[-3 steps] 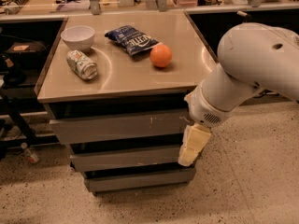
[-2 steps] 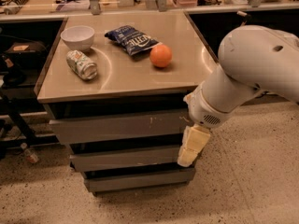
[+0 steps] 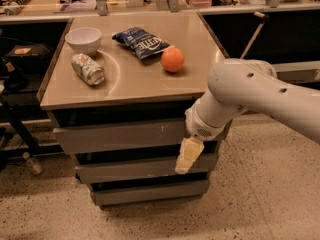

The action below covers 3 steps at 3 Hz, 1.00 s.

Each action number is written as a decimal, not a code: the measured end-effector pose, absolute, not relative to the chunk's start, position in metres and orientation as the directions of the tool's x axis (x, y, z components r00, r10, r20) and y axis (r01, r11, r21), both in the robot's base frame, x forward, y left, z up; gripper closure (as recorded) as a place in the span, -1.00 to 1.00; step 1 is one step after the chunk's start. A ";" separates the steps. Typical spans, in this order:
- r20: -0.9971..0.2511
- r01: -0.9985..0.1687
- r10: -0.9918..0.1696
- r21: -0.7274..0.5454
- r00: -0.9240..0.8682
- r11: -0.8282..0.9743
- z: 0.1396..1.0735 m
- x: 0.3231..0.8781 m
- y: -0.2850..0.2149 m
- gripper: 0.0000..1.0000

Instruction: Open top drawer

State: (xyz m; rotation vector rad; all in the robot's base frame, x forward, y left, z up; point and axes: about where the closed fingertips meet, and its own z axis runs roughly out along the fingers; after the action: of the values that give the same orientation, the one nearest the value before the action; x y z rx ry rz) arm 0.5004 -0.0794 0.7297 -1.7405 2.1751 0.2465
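The top drawer (image 3: 120, 135) is the widest grey slanted panel just under the cabinet's top, with pale scratch marks right of centre. It sits shut. My gripper (image 3: 187, 156) hangs from the white arm (image 3: 250, 91) in front of the cabinet's right side. Its pale fingers point down over the second drawer (image 3: 135, 168), just below the top drawer's right end.
On the cabinet top (image 3: 135, 79) lie a white bowl (image 3: 83, 38), a can on its side (image 3: 87, 69), a blue chip bag (image 3: 142, 42) and an orange (image 3: 172, 59). A third drawer (image 3: 150, 191) is lowest. A bottle (image 3: 31, 164) lies on the floor at left.
The arm and gripper have shifted slightly left toward the cabinet's front. The drawers have not moved.
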 end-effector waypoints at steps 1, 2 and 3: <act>-0.370 -0.966 -0.907 -0.078 -0.200 0.245 0.705 0.521 -0.078 -1.00; -0.369 -0.965 -0.906 -0.075 -0.208 0.252 0.686 0.535 -0.078 -1.00; -0.364 -0.962 -0.910 -0.109 -0.197 0.252 0.678 0.564 -0.085 -1.00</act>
State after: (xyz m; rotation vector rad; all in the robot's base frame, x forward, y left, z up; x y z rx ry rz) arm 0.5642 -0.0852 0.6777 -1.7161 2.1769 0.2009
